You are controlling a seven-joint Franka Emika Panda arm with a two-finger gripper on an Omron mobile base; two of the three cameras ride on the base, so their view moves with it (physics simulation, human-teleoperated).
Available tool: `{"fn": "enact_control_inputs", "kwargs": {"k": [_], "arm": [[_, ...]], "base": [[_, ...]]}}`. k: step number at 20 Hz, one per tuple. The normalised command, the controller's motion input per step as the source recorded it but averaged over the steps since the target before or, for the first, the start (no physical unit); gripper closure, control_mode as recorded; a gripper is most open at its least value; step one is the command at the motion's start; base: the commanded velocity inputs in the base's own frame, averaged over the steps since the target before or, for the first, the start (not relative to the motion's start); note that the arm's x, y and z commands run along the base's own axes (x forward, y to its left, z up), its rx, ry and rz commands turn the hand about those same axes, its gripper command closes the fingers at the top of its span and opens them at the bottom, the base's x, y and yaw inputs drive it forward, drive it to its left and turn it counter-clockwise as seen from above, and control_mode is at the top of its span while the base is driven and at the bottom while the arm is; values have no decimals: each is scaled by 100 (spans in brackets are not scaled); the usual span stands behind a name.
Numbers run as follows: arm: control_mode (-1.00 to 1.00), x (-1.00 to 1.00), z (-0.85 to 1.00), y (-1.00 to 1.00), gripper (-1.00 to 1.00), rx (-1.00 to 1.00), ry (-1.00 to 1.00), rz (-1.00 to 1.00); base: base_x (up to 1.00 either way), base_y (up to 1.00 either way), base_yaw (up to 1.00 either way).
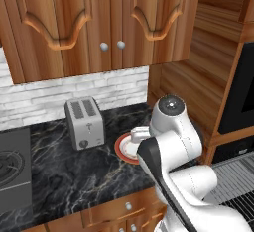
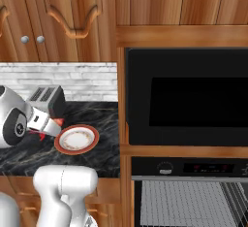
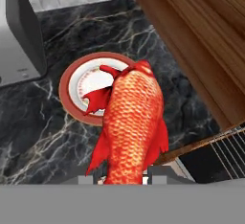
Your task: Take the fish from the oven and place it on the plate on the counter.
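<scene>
The fish [image 3: 131, 122] hangs clamped in the gripper [image 3: 125, 173], above the plate [image 3: 76, 82] on the counter [image 3: 38, 132]; its lower end is cut off. In the left base view the arm hides fish and gripper. The right base view shows only red bits by the toaster [image 2: 48, 101], plus the oven [image 2: 186, 97].

**Fish held over plate**

Red-orange fish [image 3: 131, 122] fills centre, gripped at its lower end by the gripper [image 3: 125, 173]. Behind it, plate [image 3: 79, 82] on black marble counter [image 3: 72, 31]. Toaster [image 3: 19, 36] at left, wooden cabinet side [image 3: 201, 41] at right, oven rack [image 3: 229, 146] at lower right.
</scene>
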Motion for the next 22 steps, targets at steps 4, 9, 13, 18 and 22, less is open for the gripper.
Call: {"fn": "enact_control_inputs", "kwargs": {"k": [4,9,13,18,22], "arm": [[-100,72,-64,0,100,0,10,0],[-100,90,-73,0,100,0,12,0],[-100,80,-55,0,100,0,12,0],[-100,43,-51,8,100,-1,3,0],[-100,49,-47,21,100,-2,4,-1]], "base": [[0,0,0],[0,0,0],[0,0,0],[0,0,0],[0,0,0]]}}
